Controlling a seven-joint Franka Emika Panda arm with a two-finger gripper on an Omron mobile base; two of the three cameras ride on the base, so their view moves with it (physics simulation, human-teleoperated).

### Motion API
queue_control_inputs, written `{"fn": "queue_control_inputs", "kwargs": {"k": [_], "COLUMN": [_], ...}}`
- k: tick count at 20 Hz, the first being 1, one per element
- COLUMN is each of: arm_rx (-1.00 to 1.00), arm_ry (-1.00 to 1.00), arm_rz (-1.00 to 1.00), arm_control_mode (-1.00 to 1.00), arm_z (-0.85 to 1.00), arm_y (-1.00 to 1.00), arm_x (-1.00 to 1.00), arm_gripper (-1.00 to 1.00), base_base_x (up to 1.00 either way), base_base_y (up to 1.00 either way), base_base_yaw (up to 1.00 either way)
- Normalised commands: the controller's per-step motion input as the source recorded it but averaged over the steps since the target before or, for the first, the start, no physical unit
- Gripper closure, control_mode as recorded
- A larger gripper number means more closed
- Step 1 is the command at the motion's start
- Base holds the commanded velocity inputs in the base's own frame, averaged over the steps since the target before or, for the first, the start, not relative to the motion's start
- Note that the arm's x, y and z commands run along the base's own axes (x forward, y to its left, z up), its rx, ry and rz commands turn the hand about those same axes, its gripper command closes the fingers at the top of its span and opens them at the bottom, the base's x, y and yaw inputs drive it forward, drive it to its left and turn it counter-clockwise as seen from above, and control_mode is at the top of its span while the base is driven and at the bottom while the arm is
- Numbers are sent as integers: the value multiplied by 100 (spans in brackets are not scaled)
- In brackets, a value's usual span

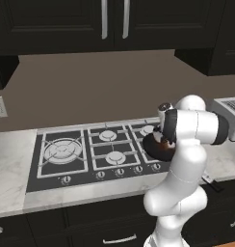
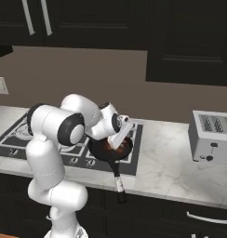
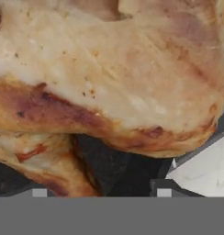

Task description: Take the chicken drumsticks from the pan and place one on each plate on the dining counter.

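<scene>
Black pan [image 2: 110, 148] at stove's front-right edge, end effector [image 2: 116, 142] down on drumsticks [image 3: 109, 82], grip unclear.

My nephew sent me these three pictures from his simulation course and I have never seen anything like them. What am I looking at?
A white robot arm stands at a kitchen counter with a black stove and a toaster. Two pictures come from cameras behind the arm, on its left and right. The third comes from a camera on its hand, very close to golden-brown chicken drumsticks. The gripper reaches down into a black pan. Whether it grips a drumstick, I cannot tell.
</scene>
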Motion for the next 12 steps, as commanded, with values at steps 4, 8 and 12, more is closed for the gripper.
{"fn": "queue_control_inputs", "kwargs": {"k": [4,8,12], "arm_rx": [-10,-1,0], "arm_ry": [-17,-12,-1], "arm_rz": [3,0,0], "arm_control_mode": [-100,-100,-100], "arm_z": [-88,-59,-43], "arm_y": [30,4,0], "arm_x": [-75,-68,-34], "arm_gripper": [100,100,100], "base_base_x": [0,0,0], "base_base_y": [0,0,0], "base_base_yaw": [0,0,0]}}
